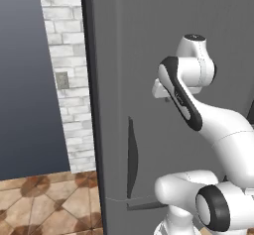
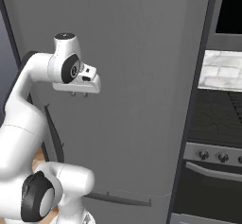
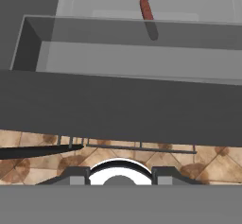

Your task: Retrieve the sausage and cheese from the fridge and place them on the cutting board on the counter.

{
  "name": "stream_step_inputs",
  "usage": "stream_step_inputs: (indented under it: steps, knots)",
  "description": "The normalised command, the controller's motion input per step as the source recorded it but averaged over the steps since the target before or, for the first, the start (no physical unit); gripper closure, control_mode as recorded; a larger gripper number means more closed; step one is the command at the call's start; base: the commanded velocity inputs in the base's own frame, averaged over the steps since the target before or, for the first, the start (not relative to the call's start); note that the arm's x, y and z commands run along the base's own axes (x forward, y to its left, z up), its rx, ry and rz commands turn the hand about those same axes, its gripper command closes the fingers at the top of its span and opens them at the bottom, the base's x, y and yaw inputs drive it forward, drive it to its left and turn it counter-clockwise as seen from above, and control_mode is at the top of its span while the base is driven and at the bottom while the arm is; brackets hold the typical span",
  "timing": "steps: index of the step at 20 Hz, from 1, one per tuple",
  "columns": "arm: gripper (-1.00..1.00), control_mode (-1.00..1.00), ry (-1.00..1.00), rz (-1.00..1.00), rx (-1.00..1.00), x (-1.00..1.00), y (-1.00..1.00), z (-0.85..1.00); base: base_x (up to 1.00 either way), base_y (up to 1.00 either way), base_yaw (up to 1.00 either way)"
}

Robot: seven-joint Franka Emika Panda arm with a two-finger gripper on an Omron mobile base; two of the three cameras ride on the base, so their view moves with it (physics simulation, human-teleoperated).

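Nothing was retrieved yet: the sausage [image 3: 147,8] lay on a shelf inside the closed fridge [image 3: 118,107], the cheese unseen, and whether the jaws stood wide or narrow could not be told.

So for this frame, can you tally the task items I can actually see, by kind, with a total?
Thin reddish-brown sausage, lying inside on a light grey shelf: 1
Tall dark grey fridge: 1
Long dark vertical door handle: 1
Total: 3
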Motion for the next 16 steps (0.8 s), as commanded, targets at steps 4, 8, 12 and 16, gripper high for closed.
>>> stream_step_inputs:
  steps: [4, 8, 12, 16]
  knots:
    - [-1.00, 1.00, 0.00, 0.00, 0.00, 0.00, 0.00, 0.00, 0.00, 0.00, 0.00]
    - [-1.00, 1.00, 0.00, 0.00, 0.00, 0.00, 0.00, 0.00, 0.00, 0.00, 0.00]
    - [-1.00, 1.00, 0.00, 0.00, 0.00, 0.00, 0.00, 0.00, 0.00, 0.00, 0.00]
    - [-1.00, 1.00, 0.00, 0.00, 0.00, 0.00, 0.00, 0.00, -0.12, 0.00, 0.00]
